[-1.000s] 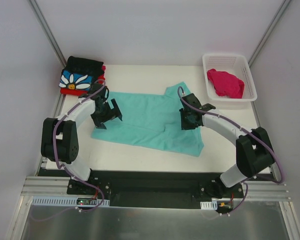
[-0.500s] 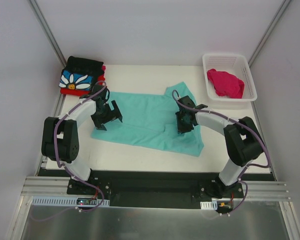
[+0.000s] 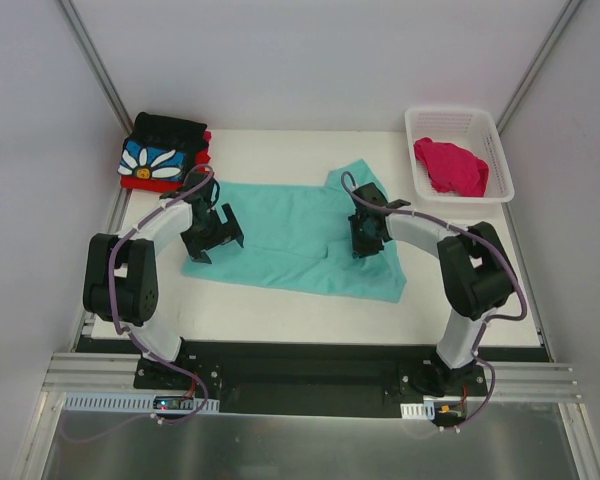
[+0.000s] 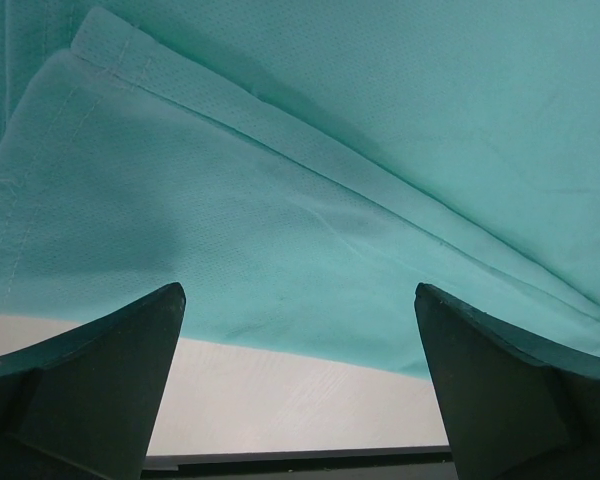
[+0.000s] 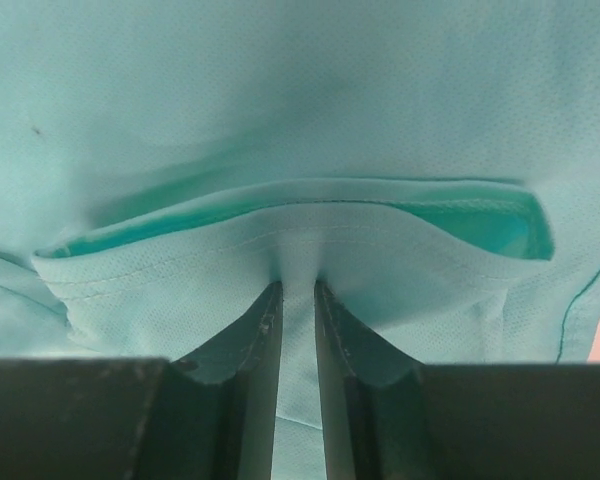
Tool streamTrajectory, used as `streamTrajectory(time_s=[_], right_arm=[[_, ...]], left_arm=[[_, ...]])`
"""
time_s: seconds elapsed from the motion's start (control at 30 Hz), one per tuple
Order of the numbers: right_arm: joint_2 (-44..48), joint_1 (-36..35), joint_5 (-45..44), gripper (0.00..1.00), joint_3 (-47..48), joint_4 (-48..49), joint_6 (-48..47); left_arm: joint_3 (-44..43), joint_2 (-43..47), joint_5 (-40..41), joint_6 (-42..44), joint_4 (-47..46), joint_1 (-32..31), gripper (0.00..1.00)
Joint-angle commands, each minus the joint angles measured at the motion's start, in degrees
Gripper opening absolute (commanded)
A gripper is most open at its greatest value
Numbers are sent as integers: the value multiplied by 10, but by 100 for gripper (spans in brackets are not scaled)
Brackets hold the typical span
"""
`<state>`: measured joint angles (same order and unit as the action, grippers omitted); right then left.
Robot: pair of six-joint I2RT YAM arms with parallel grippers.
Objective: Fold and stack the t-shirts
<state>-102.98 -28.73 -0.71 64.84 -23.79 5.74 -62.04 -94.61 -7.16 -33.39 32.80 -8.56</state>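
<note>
On the table (image 3: pixel 280 150), right claw (image 5: pixel 298 300) pinches a fold of the teal shirt (image 3: pixel 290 230); left claw (image 4: pixel 300 300), wide open, should grip before lifting.

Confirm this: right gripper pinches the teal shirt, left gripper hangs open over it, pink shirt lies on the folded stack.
Wrong on the pink shirt: the top view shows it crumpled in the white basket, not on the folded stack. The rest holds: the right gripper pinches the teal shirt, the left gripper hangs open over it.
</note>
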Motion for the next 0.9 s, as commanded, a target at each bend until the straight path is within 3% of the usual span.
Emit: streamTrajectory(time_s=[0.0, 0.4, 0.87], right_arm=[[-19, 2, 2, 22, 56, -6, -14], [-8, 1, 21, 22, 136, -59, -26], [40, -51, 27, 22, 126, -71, 6]], left_arm=[[8, 11, 11, 8, 3, 0, 99], [14, 15, 6, 5, 3, 0, 99], [20, 18, 7, 7, 3, 0, 99]])
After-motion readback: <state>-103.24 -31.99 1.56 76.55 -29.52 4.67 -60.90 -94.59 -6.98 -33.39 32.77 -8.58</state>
